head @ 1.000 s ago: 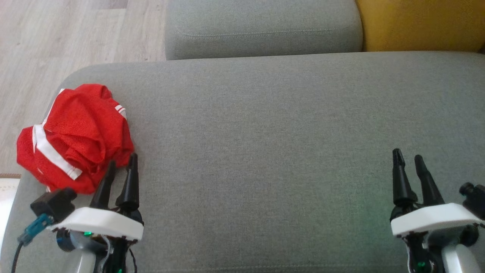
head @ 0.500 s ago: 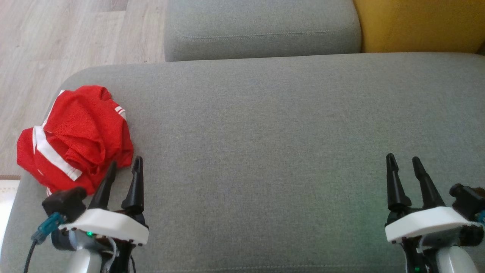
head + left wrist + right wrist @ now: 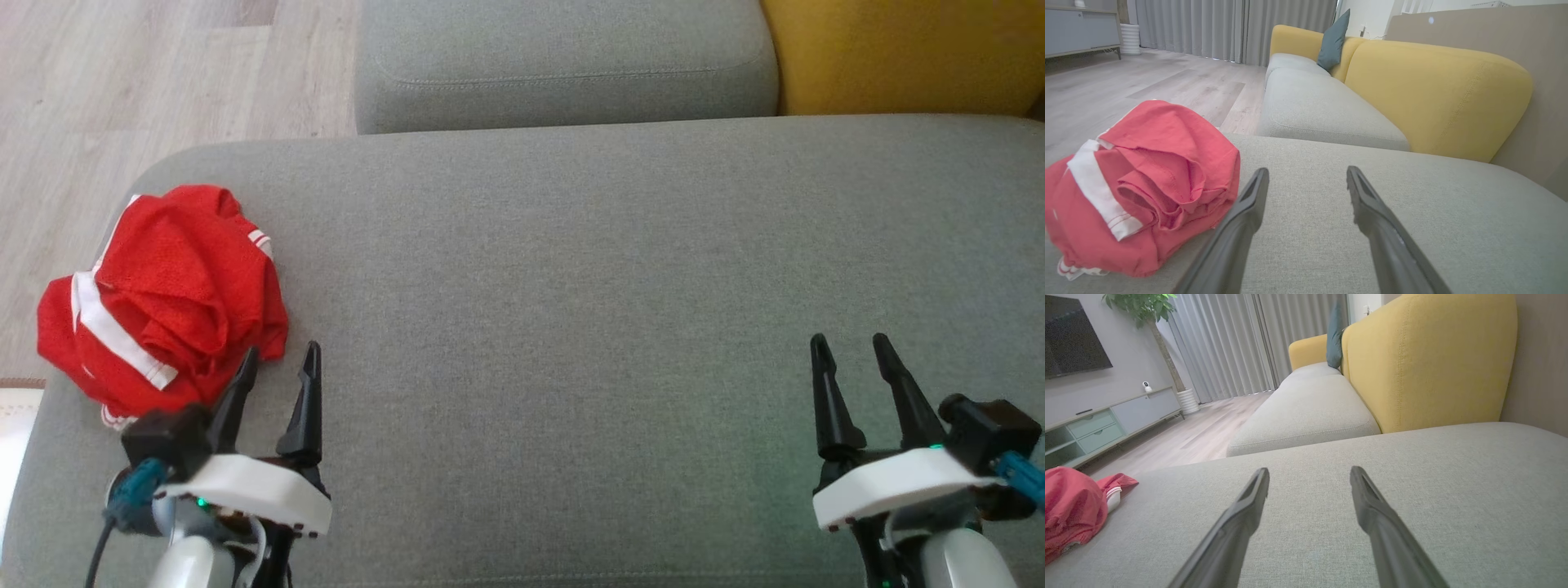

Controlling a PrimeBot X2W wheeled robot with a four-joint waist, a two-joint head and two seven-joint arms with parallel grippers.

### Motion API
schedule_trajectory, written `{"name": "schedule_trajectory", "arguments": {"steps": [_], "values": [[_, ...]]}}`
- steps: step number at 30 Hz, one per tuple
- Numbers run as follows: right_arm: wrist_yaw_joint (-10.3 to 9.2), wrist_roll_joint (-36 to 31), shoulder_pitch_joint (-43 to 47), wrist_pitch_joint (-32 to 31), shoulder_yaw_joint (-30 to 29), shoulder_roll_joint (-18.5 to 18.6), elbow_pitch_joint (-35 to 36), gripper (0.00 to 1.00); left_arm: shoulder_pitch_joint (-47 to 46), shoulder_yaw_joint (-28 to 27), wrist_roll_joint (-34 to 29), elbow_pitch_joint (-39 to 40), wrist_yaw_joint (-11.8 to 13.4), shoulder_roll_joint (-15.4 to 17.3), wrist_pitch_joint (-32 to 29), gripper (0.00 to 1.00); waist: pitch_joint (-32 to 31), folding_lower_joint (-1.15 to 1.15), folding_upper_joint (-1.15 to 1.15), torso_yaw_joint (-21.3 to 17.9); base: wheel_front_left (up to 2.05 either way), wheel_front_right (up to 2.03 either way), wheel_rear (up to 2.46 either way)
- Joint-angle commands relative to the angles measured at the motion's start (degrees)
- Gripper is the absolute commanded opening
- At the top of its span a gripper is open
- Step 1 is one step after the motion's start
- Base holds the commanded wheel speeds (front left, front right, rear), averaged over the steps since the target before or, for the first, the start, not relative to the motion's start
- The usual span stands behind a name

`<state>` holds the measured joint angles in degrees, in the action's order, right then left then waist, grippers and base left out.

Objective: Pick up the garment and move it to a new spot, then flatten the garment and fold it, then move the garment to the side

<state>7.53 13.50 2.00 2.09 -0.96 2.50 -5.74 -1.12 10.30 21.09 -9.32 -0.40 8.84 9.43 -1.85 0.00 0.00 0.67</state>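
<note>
The garment (image 3: 159, 298) is red with white stripes and lies crumpled in a heap at the left end of the grey sofa cushion (image 3: 571, 269). The left wrist view has the garment (image 3: 1143, 183) at the lower left, and the right wrist view catches the garment (image 3: 1073, 506) at its left edge. My left gripper (image 3: 280, 362) stands open just right of the heap's near edge, its left finger close beside the cloth, nothing between its fingers. Far to the right, my right gripper (image 3: 850, 349) is open over bare cushion, empty.
A second grey seat cushion (image 3: 563, 61) lies beyond the near one, with a yellow sofa back (image 3: 898, 53) at the far right. Wooden floor (image 3: 122, 90) runs past the cushion's left edge. A TV cabinet (image 3: 1106, 424) stands across the room.
Both grippers have drawn back toward the near edge of the cushion; the left one shifted slightly right, the right one slightly left. The garment has not moved.
</note>
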Motion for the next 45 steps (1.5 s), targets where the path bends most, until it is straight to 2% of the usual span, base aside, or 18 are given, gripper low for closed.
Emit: {"name": "schedule_trajectory", "arguments": {"steps": [1,14,35,40,45], "values": [[-0.04,-2.02,-0.89,0.76,1.48,0.35,2.52,1.00,-1.56,-1.52,-2.18,1.89,0.48,1.49,0.89,1.00,0.01,0.00,0.00,0.03,0.00,0.00,0.00],[-0.04,-7.17,-0.24,1.45,1.92,0.38,3.29,1.00,-1.27,-0.44,-7.42,1.71,1.35,1.76,1.76,1.00,-0.08,0.00,0.00,0.33,0.00,0.00,0.00],[-0.04,-4.66,-0.27,2.01,1.31,0.38,2.47,1.00,-1.80,-0.37,-5.48,1.25,1.64,1.83,2.39,1.00,0.34,0.00,0.00,0.48,0.00,0.00,0.00],[-0.04,-4.48,-0.34,2.00,1.44,0.38,2.66,1.00,-2.42,-0.52,-5.25,1.14,1.90,1.92,2.71,1.00,0.59,0.00,0.00,1.96,0.00,0.00,0.00],[-0.04,-4.68,-0.58,1.68,1.88,0.38,3.39,1.00,-3.28,-0.90,-4.96,0.77,2.40,1.89,3.09,1.00,0.87,0.00,0.00,5.03,0.00,0.00,0.00]]}}
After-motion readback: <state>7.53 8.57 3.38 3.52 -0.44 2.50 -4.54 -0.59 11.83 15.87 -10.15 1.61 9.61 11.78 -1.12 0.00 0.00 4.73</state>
